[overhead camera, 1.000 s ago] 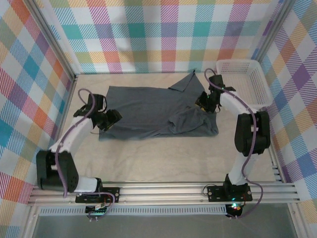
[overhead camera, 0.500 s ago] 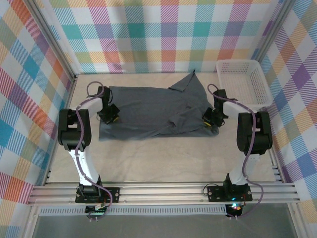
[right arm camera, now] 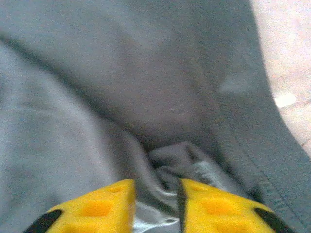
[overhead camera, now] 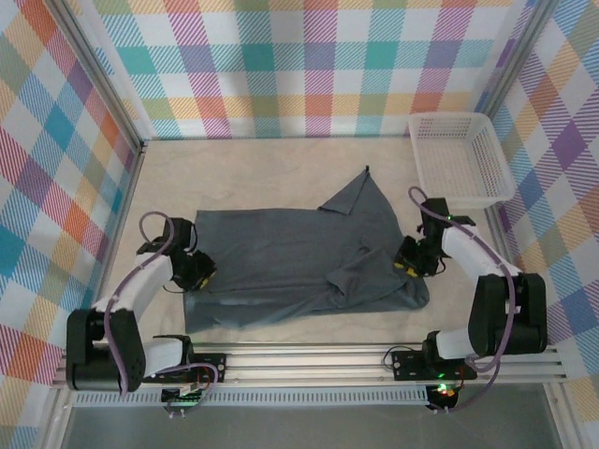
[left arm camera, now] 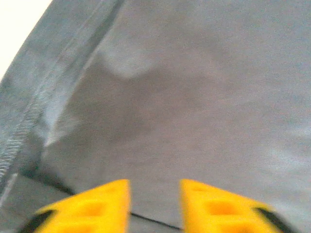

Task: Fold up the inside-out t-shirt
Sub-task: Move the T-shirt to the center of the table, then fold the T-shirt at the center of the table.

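From the top external view, the inside-out t-shirt (overhead camera: 299, 262) lies spread across the near half of the counter (overhead camera: 281, 154). It is mostly flat, with a pointed flap (overhead camera: 360, 187) standing toward the far wall and rumpled folds near its right end. The white mesh basket (overhead camera: 463, 154) sits well apart in the far right corner. The left tool (overhead camera: 195, 274) is at the shirt's left edge and the right tool (overhead camera: 409, 262) at its right edge, probably so the cloth can be pulled taut and lined up between them before a fold. The left wrist view adds the stitched hem (left arm camera: 29, 121) running beside smooth cloth. The yellow fingers (left arm camera: 102, 204) stand partly apart with fabric across the gap, though I cannot tell if it is pinched. The right wrist view shows what the overhead cannot: a bunched fold (right arm camera: 170, 160) lying beneath that tool's narrowly parted fingers, not gripped, with bare counter just beyond the hem.
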Robot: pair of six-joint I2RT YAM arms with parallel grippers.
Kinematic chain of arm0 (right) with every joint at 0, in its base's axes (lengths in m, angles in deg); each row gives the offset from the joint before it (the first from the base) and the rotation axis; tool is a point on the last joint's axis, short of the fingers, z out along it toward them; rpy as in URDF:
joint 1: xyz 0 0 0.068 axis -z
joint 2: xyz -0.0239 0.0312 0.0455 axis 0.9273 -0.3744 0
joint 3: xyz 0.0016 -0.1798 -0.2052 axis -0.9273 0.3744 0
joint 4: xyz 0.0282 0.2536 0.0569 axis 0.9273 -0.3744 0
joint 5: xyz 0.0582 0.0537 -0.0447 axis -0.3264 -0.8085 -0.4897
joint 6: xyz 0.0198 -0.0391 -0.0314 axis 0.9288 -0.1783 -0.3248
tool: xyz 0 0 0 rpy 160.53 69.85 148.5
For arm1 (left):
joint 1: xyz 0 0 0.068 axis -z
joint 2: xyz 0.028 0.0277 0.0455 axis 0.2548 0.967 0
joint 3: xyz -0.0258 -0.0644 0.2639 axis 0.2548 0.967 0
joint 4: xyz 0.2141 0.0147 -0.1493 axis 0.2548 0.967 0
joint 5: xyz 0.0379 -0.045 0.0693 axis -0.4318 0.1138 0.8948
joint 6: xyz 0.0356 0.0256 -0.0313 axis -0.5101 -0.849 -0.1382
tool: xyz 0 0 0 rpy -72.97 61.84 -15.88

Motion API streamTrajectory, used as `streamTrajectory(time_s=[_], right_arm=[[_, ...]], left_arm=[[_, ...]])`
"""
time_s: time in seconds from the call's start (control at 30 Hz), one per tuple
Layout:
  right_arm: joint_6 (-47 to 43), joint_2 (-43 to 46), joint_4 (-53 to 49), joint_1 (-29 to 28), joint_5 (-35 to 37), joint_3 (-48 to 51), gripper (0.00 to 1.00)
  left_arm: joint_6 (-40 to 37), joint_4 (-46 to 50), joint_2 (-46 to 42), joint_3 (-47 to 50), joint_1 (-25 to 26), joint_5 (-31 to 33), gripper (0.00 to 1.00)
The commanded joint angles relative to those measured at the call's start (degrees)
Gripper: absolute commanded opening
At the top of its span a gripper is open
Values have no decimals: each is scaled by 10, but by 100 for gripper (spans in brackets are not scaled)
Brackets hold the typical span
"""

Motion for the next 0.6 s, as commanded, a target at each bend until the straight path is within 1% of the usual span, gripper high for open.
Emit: streamTrajectory(time_s=[0.0, 0.07, 0.17, 0.27, 0.33, 0.4, 0.47, 0.53, 0.57], right_arm=[[-51, -35, 51, -23, -13, -120, 39], [-87, -107, 51, -31, 27, -208, 39], [-131, -233, 27, -37, 105, -342, 40], [-157, -335, -4, -39, 143, -447, 40], [-161, -389, -26, -40, 149, -496, 40], [-159, -433, -43, -41, 147, -528, 41], [-159, -460, -55, -44, 128, -542, 42], [-161, -479, -57, -47, 107, -543, 44], [-161, -485, -56, -48, 95, -543, 43]], left_arm=[[-49, -40, 6, -75, 4, -31, 56], [-81, -29, 41, -127, 4, -33, 61], [-110, -11, 71, -181, 5, -12, 62], [-132, 12, 77, -208, 4, 20, 64], [-144, 27, 81, -224, 4, 35, 66], [-152, 32, 81, -231, 3, 40, 71], [-154, 33, 81, -234, 2, 37, 75], [-153, 33, 84, -235, 1, 33, 77], [-153, 33, 86, -236, 1, 32, 78]])
